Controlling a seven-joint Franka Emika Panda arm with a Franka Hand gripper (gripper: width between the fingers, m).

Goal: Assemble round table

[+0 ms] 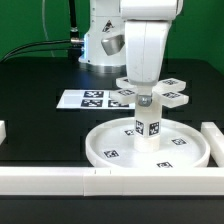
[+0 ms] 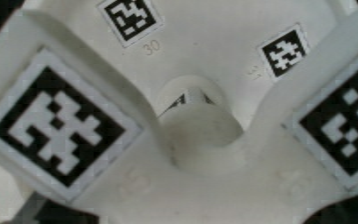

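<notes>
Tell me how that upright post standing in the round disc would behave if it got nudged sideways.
The post looks rigid plastic, so it likely won't flex. Standing upright in the disc, it might tip unless fastened there; that isn't visible. The cross piece on top, under the gripper, probably makes it top-heavy.

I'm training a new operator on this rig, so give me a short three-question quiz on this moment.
1. True or false: the post stands upright on the disc.
2. What is the gripper closing on?
A. the disc
B. the cross piece
C. the marker board
3. Fill in: in the exterior view, the cross piece sits at the post's ____ end.

Key: 1 true; 2 B; 3 top. The exterior view cannot show whether the cross piece is fully seated.
</notes>
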